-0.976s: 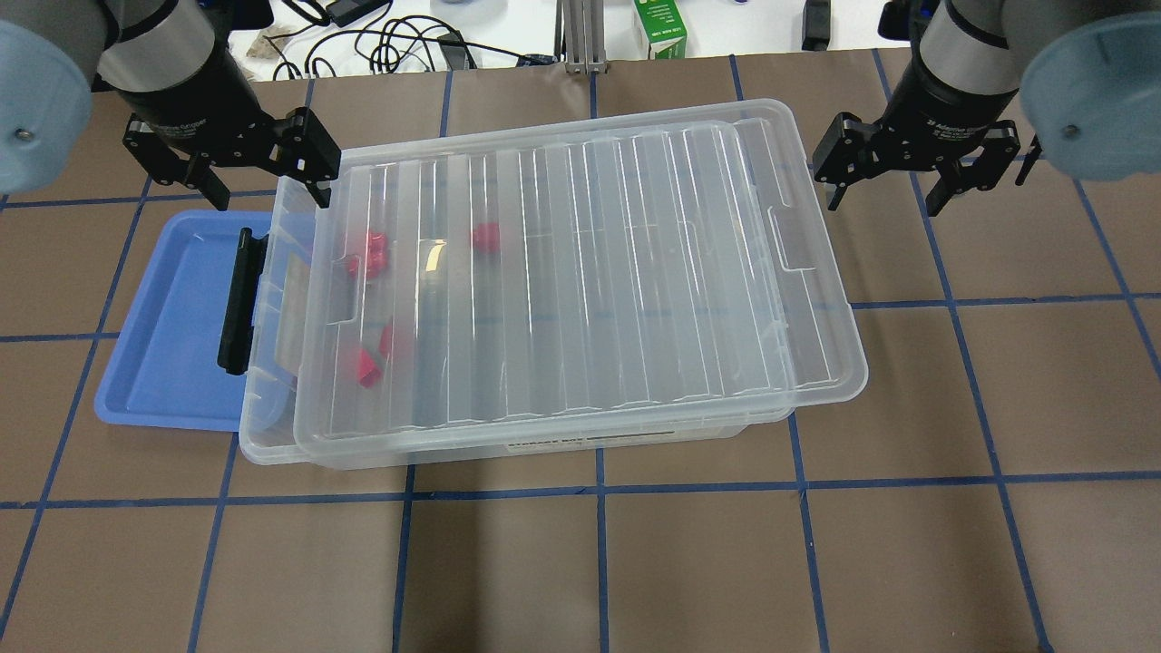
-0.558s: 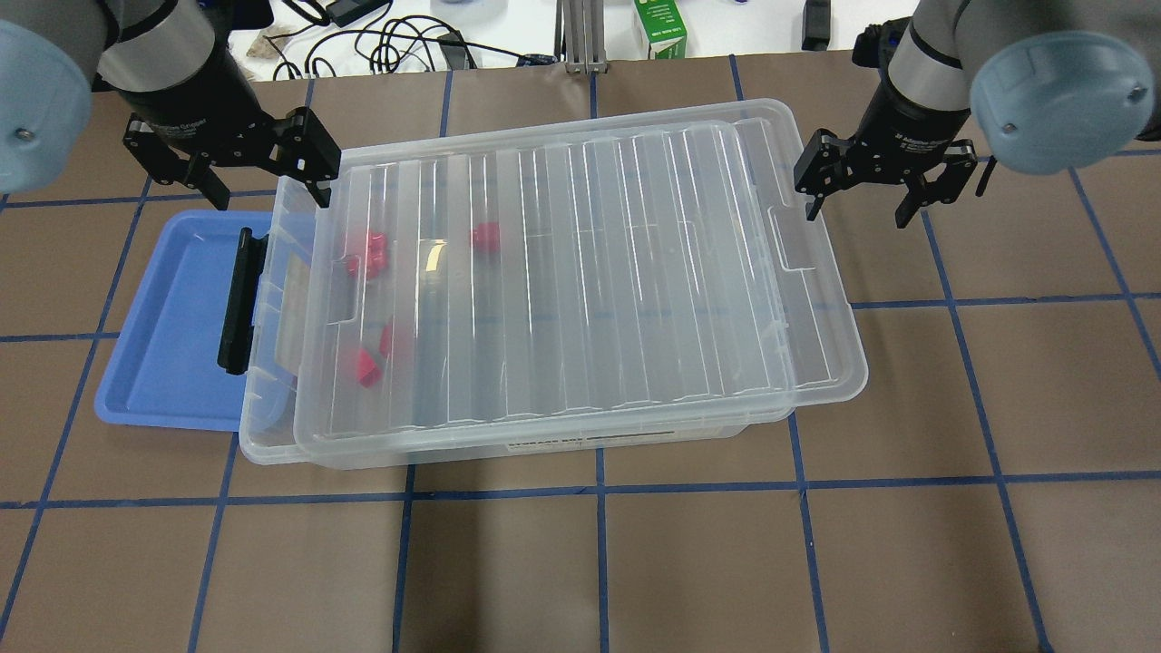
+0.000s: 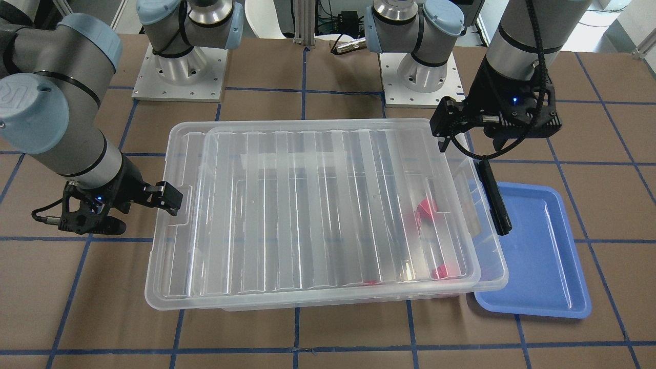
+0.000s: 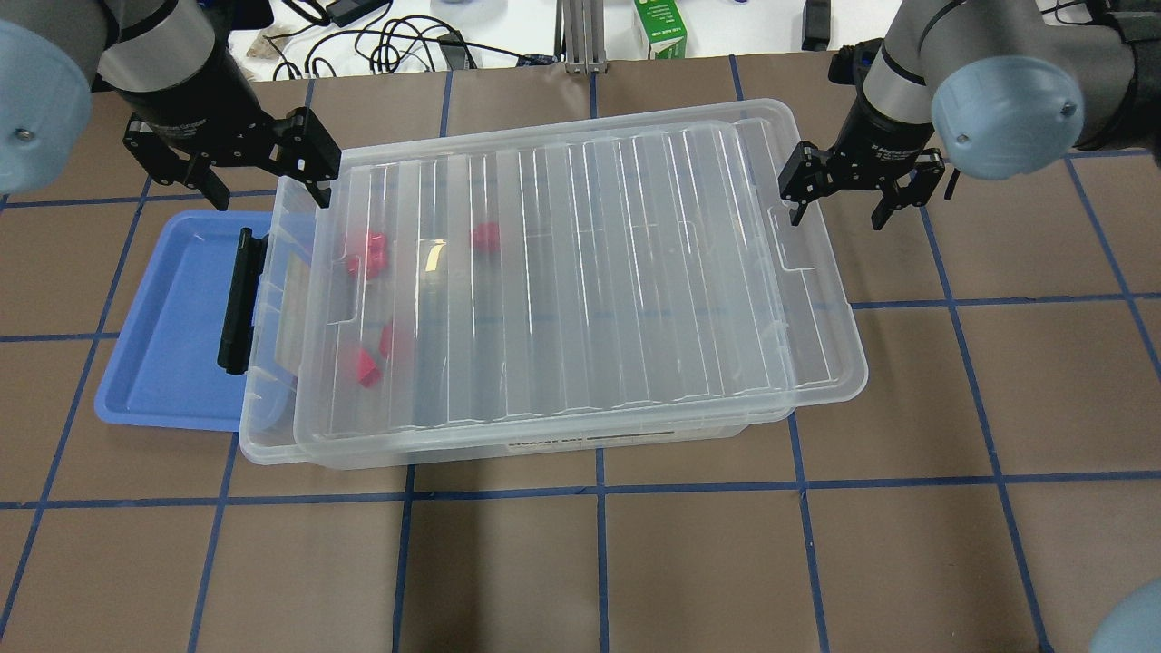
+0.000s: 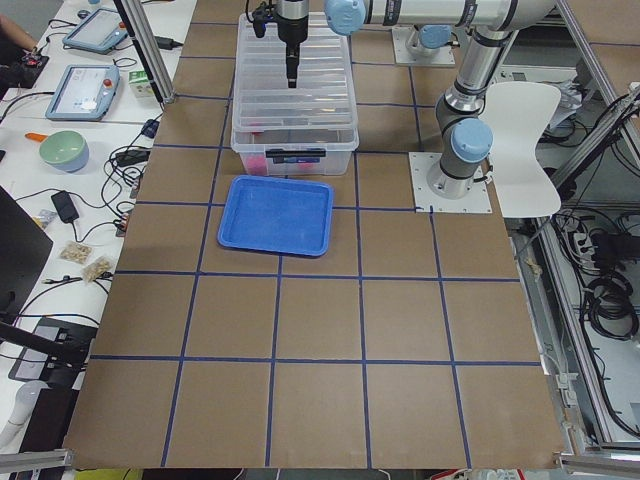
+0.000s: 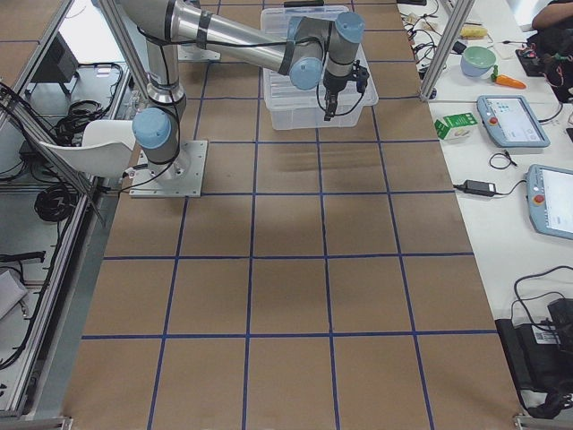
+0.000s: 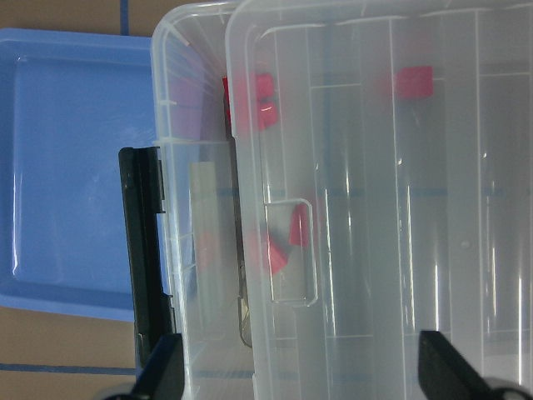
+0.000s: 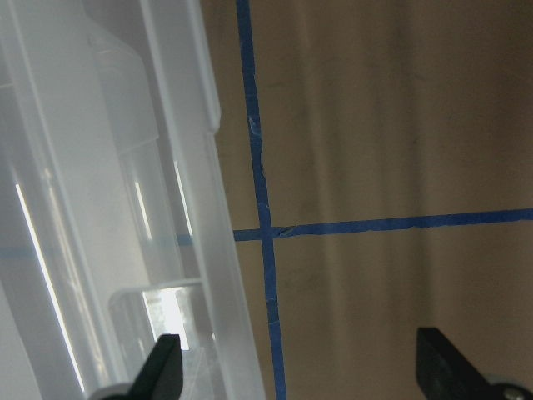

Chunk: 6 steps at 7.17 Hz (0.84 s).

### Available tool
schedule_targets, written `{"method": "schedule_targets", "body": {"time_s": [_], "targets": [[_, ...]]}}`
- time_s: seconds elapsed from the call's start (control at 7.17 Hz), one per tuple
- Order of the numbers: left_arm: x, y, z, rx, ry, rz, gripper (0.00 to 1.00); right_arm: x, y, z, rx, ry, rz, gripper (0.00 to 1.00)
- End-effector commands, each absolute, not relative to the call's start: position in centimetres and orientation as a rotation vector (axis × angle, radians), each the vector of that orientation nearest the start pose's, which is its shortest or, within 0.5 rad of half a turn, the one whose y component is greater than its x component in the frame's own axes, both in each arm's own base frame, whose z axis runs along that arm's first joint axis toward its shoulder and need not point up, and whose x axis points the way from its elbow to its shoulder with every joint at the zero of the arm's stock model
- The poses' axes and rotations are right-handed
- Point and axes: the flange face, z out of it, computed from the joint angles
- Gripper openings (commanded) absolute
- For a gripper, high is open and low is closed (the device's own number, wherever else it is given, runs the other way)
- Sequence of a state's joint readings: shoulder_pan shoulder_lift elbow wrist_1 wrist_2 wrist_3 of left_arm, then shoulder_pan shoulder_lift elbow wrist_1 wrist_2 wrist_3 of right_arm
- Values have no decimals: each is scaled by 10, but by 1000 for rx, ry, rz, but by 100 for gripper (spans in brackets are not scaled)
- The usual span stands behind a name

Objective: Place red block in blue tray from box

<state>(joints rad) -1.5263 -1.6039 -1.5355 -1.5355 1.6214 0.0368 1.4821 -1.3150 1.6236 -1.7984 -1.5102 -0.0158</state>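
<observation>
- A red block (image 4: 366,367) lies inside the box (image 4: 263,437), near its left end and under the lid (image 4: 590,272).
- More red blocks (image 4: 486,237) lie in the same left half of the box. All of them show blurred through the clear plastic.
- The lid sits on the box askew and shifted toward the robot's right, so a strip at the box's left end is uncovered.
- A black latch (image 4: 238,304) hangs on the box's left end wall.
- The tray (image 4: 163,317) lies flat on the table (image 4: 907,544), just beside the box's left end, with nothing in it.
- The left gripper (image 4: 266,188) hovers above the box's far left corner, pointing down. Its jaws are spread wide and hold nothing.
- The right gripper (image 4: 836,218) hangs low at the box's right end, jaws wide apart and empty. One finger (image 4: 795,210) is at the box's rim and the other is over bare table. Whether that finger touches the plastic cannot be told.
</observation>
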Motion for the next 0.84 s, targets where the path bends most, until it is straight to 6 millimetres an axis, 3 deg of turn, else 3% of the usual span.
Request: {"method": "schedule_targets", "body": {"time_s": [0.0,0.42,0.56,0.7], "targets": [[-105,-515,492,-13,3089,-54,100,86,-585,342,110,3082,128,100],[-105,-515,493,-13,3089,-56,100,83,-588,342,109,3086,109,100],[-105,-515,493,-13,3089,-56,100,77,-592,338,79,3087,105,100],[-105,-515,493,-13,3089,-56,100,58,-594,336,102,3083,110,100]]}}
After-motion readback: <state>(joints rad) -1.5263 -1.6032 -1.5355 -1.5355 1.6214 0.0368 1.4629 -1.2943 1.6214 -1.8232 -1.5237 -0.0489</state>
